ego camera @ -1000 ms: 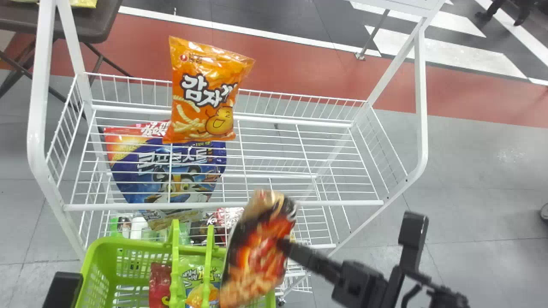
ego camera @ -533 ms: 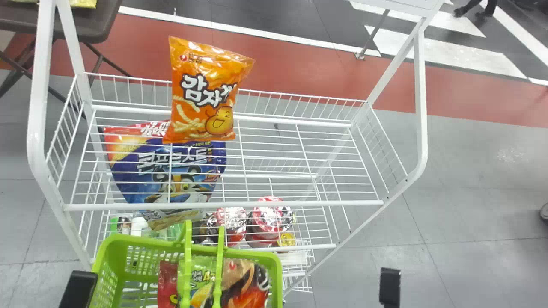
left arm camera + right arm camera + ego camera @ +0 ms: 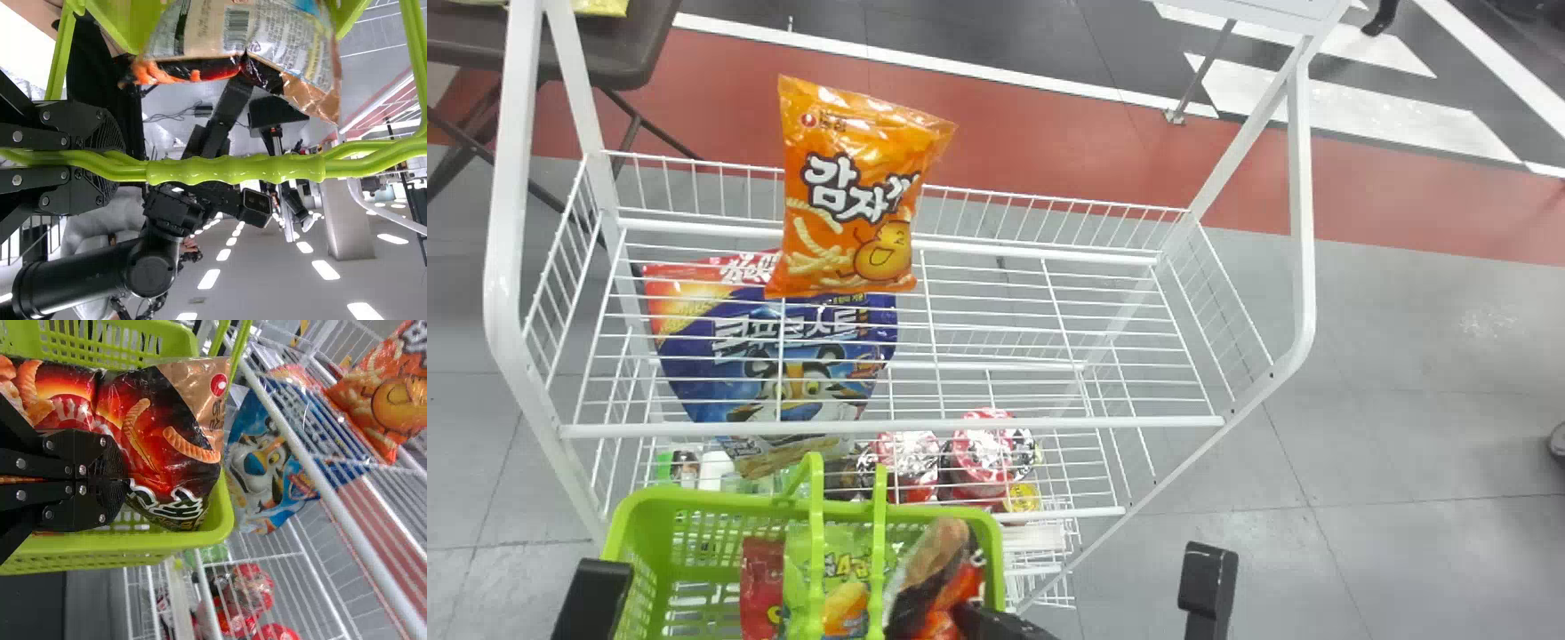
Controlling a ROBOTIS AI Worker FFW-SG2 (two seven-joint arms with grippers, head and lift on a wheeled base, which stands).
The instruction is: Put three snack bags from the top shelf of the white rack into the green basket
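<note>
Right gripper (image 3: 1000, 624): closed on the black-and-red bag (image 3: 959, 588), at the bottom edge of the head view, right of centre.
Black-and-red bag: one, tilted within the basket's outline, lower centre of the head view; marked with one round red emblem and white lettering at the right wrist view's centre, one barcode at the left wrist view's top.
Bags beside it: two, one red bag (image 3: 760, 578) and one green-and-yellow bag (image 3: 840, 569), both inside the basket, lower left to lower centre; printed with pale lettering on the green-and-yellow one.
Green basket (image 3: 630, 520): one, across the head view's lower left.
Handle (image 3: 233, 170): gripped between the fingers of the left gripper (image 3: 112, 160), crossing the left wrist view's middle.
Top shelf (image 3: 1049, 422): carrying one orange bag (image 3: 854, 191), upper left of centre; printed with large white lettering, one small red emblem and one smiling cartoon.
Blue bag (image 3: 725, 356): one, seen through the shelf wires, left of centre; printed with white lettering and one cartoon animal.
Red-and-white lids (image 3: 987, 449): at least two, below centre.
</note>
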